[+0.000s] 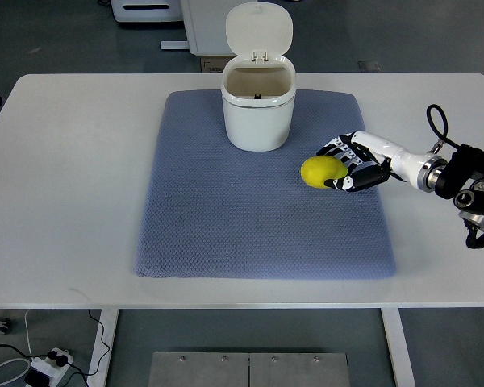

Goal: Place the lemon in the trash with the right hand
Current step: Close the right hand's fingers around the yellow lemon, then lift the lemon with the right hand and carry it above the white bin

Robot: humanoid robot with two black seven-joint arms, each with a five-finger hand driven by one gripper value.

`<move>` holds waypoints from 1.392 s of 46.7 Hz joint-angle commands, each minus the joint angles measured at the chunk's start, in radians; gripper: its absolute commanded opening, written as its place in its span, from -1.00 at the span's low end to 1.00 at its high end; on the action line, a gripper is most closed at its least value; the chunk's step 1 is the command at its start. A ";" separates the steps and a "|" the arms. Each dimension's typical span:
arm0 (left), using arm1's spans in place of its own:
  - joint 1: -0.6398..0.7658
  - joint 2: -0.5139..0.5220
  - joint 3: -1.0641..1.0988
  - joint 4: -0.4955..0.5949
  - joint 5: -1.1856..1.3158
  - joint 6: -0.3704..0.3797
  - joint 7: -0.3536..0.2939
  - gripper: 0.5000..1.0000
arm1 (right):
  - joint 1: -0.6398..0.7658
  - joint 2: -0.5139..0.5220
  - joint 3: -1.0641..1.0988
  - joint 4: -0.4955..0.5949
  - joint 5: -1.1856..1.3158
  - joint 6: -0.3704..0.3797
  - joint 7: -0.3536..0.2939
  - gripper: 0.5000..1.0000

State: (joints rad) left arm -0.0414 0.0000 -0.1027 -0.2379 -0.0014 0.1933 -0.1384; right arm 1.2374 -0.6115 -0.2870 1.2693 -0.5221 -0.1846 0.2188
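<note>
The right hand (356, 164), white with black finger joints, comes in from the right edge on a white and black arm and lies low over the mat. Its fingers (339, 150) are curled around the right side of the round yellow lemon (321, 172), with the thumb below and the other fingers above, so the hand seems closed on the fruit; whether the grip is already firm I cannot tell. The lemon sits at the fingertips, to the left of the palm, and it seems to rest on the blue-grey woven mat (250, 234) or just above it. Farther from the hand, up and to the left, stands the small white plastic trash bin (258, 109) with its flip lid standing open, near the lemon but not touching it. The mat lies on a white table (64, 161). The left hand is not visible. In my judgement the task is in its early part: the lemon is reached and grasped, but lifting it, carrying it over the open bin and releasing it there are not yet done.
</note>
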 commanded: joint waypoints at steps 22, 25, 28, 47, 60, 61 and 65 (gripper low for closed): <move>0.000 0.000 0.000 0.000 0.000 0.000 0.000 1.00 | 0.039 -0.211 0.106 0.113 0.105 0.068 0.028 -1.00; 0.000 0.000 0.000 0.000 0.000 0.000 0.000 1.00 | 0.045 -0.229 0.135 0.113 0.128 0.086 0.027 -1.00; 0.000 0.000 0.000 0.000 0.000 0.000 0.000 1.00 | 0.065 -0.237 0.144 0.113 0.148 0.099 0.024 -1.00; 0.000 0.000 0.000 0.000 0.000 0.000 0.000 1.00 | 0.232 -0.151 0.128 0.078 0.260 0.113 -0.032 -1.00; 0.000 0.000 0.000 0.000 0.000 0.000 0.000 1.00 | 0.336 0.010 0.014 -0.042 0.307 0.111 -0.038 -1.00; 0.000 0.000 0.000 0.000 0.000 0.000 0.000 1.00 | 0.343 0.024 0.008 -0.053 0.315 0.111 -0.038 -1.00; 0.000 0.000 0.000 0.000 0.000 0.000 0.000 1.00 | 0.364 0.084 -0.011 -0.090 0.346 0.113 -0.039 -1.00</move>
State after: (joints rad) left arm -0.0416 0.0000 -0.1027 -0.2378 -0.0016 0.1933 -0.1381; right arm 1.5889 -0.5651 -0.2850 1.2058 -0.1979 -0.0737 0.1807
